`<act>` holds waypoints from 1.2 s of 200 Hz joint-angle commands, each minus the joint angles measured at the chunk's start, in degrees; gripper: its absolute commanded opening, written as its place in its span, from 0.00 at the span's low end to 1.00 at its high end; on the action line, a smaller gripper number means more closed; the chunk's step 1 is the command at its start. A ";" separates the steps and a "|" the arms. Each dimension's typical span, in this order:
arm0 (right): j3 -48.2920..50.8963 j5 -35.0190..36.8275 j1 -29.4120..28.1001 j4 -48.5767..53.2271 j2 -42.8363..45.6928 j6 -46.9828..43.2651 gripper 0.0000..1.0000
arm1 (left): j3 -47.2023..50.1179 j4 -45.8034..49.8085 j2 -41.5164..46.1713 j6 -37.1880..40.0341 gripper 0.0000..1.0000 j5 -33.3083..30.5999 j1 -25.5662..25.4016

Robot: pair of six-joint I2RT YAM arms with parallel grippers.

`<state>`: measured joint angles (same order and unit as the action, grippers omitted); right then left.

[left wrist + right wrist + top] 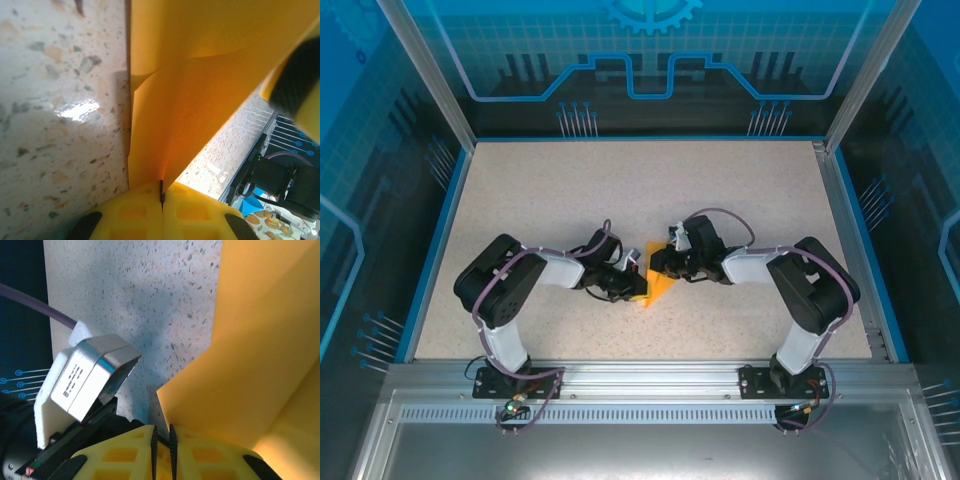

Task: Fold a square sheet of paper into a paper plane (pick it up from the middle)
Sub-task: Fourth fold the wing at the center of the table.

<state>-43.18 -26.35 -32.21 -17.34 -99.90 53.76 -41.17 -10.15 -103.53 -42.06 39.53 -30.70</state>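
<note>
- At the middle of the table (540, 200), the orange paper (662, 287) sits creased, where the two arms meet.
- Left gripper (161, 194): jaws pressed fully together, pinching the paper's edge.
- Right gripper (162, 437): jaws almost closed, only a thin slit left, with the paper's edge running down into them.

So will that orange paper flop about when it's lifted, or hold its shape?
Probably floppy: the orange paper bows between the left gripper and right gripper. Likely light, since one small edge pinch seems enough to hold it. Its folds may stiffen it somewhat.
</note>
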 commanded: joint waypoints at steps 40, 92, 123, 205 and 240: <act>-1.88 1.21 1.39 0.81 -3.66 -1.53 0.16 | -0.91 3.74 -2.79 0.40 0.04 -0.75 0.48; -1.88 2.56 1.49 1.85 -4.56 -1.64 0.16 | -1.15 4.10 -4.01 0.67 0.04 -0.44 0.58; -1.86 4.00 1.45 4.28 -5.01 -2.07 0.16 | -1.73 4.79 -4.57 1.16 0.04 -0.11 0.63; -1.16 6.00 1.44 5.54 -6.23 -2.20 0.16 | -1.36 5.31 -4.93 1.63 0.04 0.02 0.64; -0.87 7.56 1.18 6.95 -6.99 -2.08 0.15 | -0.78 4.63 -4.52 1.50 0.07 0.28 0.67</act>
<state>-44.38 -23.24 -31.44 -15.31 -104.47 52.90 -42.94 -7.84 -105.27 -41.87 42.63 -29.76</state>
